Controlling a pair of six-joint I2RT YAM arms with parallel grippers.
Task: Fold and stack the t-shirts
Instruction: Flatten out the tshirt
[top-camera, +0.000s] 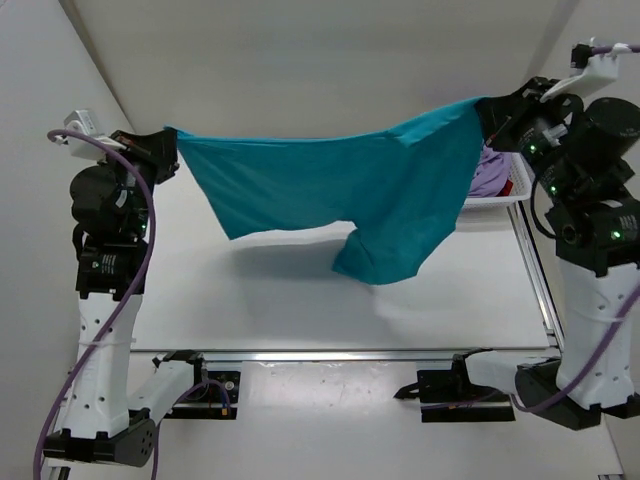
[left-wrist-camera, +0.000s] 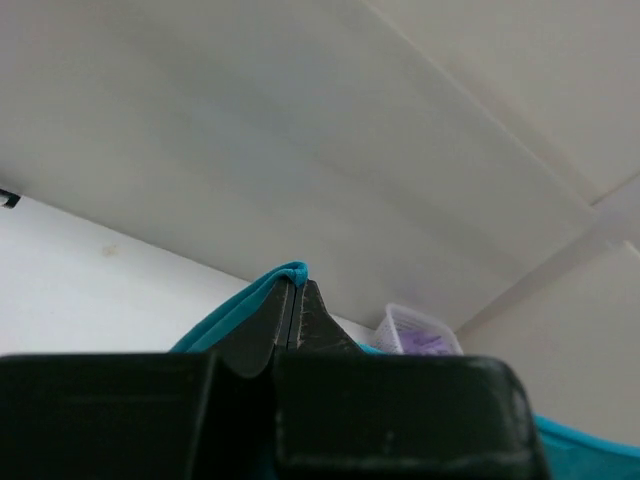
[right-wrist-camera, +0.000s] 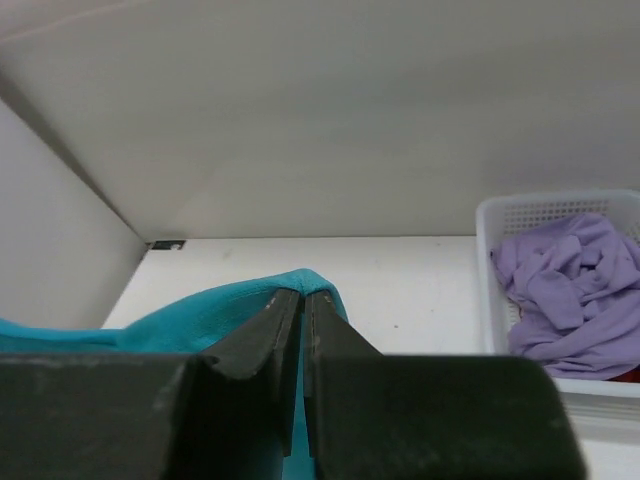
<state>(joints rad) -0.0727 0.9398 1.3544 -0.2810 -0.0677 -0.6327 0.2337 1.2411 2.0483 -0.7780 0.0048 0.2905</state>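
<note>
The teal t-shirt (top-camera: 340, 185) hangs stretched in the air between my two grippers, above the table. My left gripper (top-camera: 172, 145) is shut on its left corner; in the left wrist view (left-wrist-camera: 292, 285) the teal cloth (left-wrist-camera: 235, 310) wraps over the closed fingertips. My right gripper (top-camera: 487, 115) is shut on its right corner; in the right wrist view (right-wrist-camera: 303, 295) teal cloth (right-wrist-camera: 200, 315) is pinched between the fingers. The lavender t-shirt (right-wrist-camera: 575, 290) lies crumpled in the white basket (right-wrist-camera: 495, 260). A sliver of dark red shirt (right-wrist-camera: 625, 374) shows under it.
The white mesh basket (top-camera: 505, 195) stands at the table's right side, partly behind the hanging shirt and the right arm. White walls enclose the back and left. A metal rail (top-camera: 340, 355) runs along the table's near edge.
</note>
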